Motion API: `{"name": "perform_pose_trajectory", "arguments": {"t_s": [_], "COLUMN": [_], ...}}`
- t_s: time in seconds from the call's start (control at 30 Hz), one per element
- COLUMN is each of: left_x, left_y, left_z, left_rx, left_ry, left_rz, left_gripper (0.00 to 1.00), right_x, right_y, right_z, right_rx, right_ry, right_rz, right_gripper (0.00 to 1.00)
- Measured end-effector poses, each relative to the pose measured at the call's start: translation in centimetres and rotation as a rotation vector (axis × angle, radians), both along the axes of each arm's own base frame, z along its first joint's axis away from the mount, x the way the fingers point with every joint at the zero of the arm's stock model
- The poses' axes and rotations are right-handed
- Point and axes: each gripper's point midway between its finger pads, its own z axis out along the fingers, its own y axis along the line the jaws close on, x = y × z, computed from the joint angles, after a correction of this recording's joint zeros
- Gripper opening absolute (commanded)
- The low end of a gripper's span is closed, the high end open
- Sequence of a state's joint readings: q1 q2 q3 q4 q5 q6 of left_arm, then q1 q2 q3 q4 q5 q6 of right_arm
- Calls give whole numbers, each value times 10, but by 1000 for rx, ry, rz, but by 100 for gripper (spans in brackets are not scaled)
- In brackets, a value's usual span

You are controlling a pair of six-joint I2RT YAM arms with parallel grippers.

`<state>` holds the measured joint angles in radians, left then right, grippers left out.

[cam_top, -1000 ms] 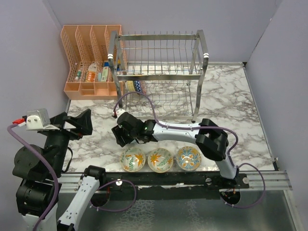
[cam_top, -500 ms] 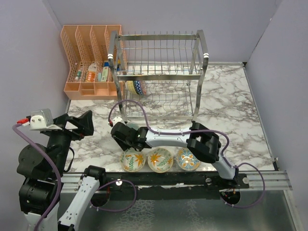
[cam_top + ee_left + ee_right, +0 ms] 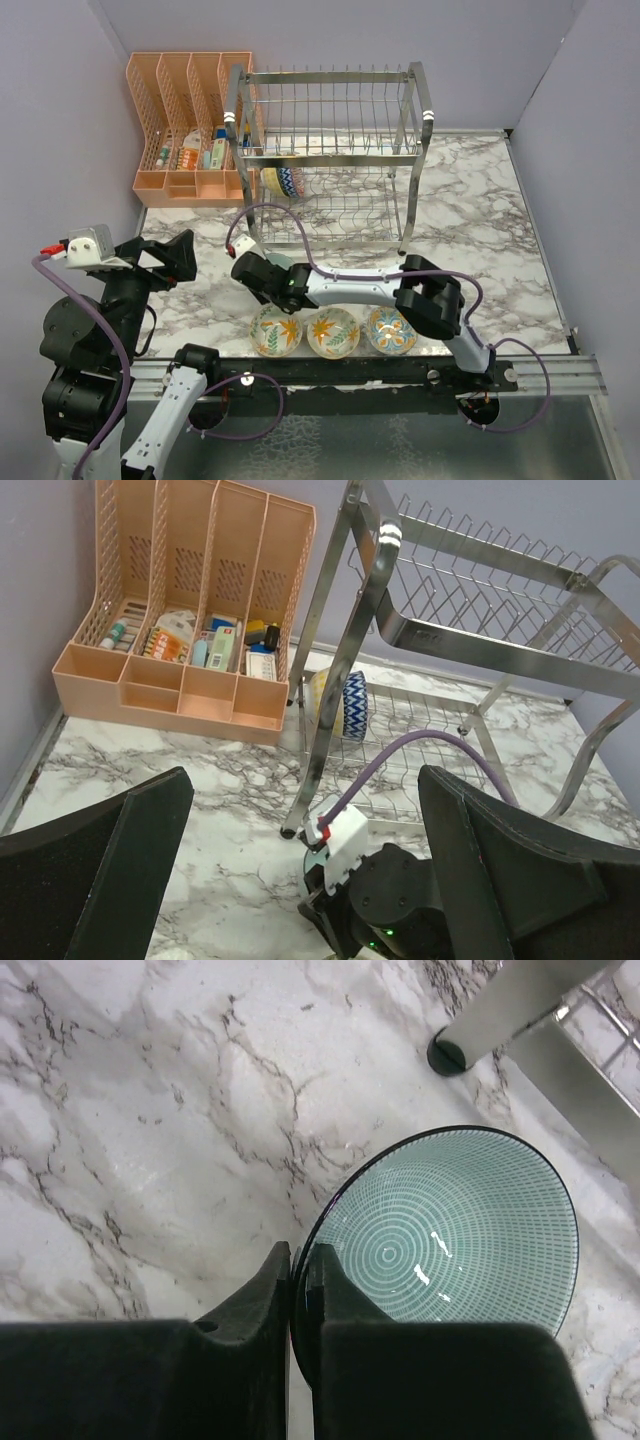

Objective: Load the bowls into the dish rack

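A pale teal bowl (image 3: 450, 1240) with fine ring lines sits on the marble beside a foot of the dish rack (image 3: 330, 160). My right gripper (image 3: 298, 1255) is shut on its near rim, one finger inside and one outside. From above, the right gripper (image 3: 252, 268) covers that bowl. Three floral bowls (image 3: 275, 331), (image 3: 332, 332), (image 3: 391, 330) stand in a row at the table's near edge. One blue-and-yellow bowl (image 3: 345, 705) stands on edge in the rack's lower tier. My left gripper (image 3: 165, 258) hangs open and empty above the left side of the table.
A peach plastic organizer (image 3: 185, 130) with small items stands at the back left, touching the rack. The rack's post (image 3: 340, 660) and the right arm's purple cable (image 3: 420, 750) lie just ahead of the left gripper. Purple walls close in both sides.
The right gripper has closed on the teal bowl's rim. Its wrist shifted slightly and is still moving. The left arm barely moved.
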<state>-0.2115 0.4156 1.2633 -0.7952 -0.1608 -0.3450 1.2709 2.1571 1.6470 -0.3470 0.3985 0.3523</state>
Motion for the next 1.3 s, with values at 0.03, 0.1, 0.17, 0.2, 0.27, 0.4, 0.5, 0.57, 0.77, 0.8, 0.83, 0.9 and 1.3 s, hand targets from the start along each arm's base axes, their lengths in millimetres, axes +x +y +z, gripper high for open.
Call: {"name": "perform_pose_trajectory", "arguments": {"t_s": [0.03,0.1,0.17,0.2,0.27,0.4,0.5,0.57,0.77,0.8,0.83,0.9,1.3], "left_x": [0,0,0,0,1,2,2,3,4,5,5,5,7], "left_y": [0,0,0,0,0,0,0,0,-1,-1,-1,-1,-1], "left_z": [0,-1,-1,-1,-1,-1,-1,-2,-3,-3,-3,-3,-7], "left_rx": [0,0,1,0,1,2,2,2,3,3,4,3,5], "left_ry": [0,2,2,2,2,6,8,10,15,16,16,16,27], "left_rz": [1,1,1,1,1,2,2,1,1,1,1,1,1], "left_gripper": [99,99,99,99,99,99,99,99,99,99,99,99,99], "right_x": [-2,-9,-18,-22,-30,-46,-60,-66,-79,-78,-79,-80,-80], "right_y": [-3,-12,-23,-27,-34,-34,-33,-34,-33,-35,-36,-41,-44], "right_z": [1,3,7,10,21,61,89,103,119,117,115,110,138], "right_rx": [4,8,21,30,64,204,319,383,535,554,565,585,824], "right_ry": [3,20,39,49,61,81,104,125,249,279,303,363,578], "right_rz": [5,20,41,52,77,144,198,224,302,310,315,323,453], "right_gripper": [1,1,1,1,1,1,1,1,1,1,1,1,1]}}
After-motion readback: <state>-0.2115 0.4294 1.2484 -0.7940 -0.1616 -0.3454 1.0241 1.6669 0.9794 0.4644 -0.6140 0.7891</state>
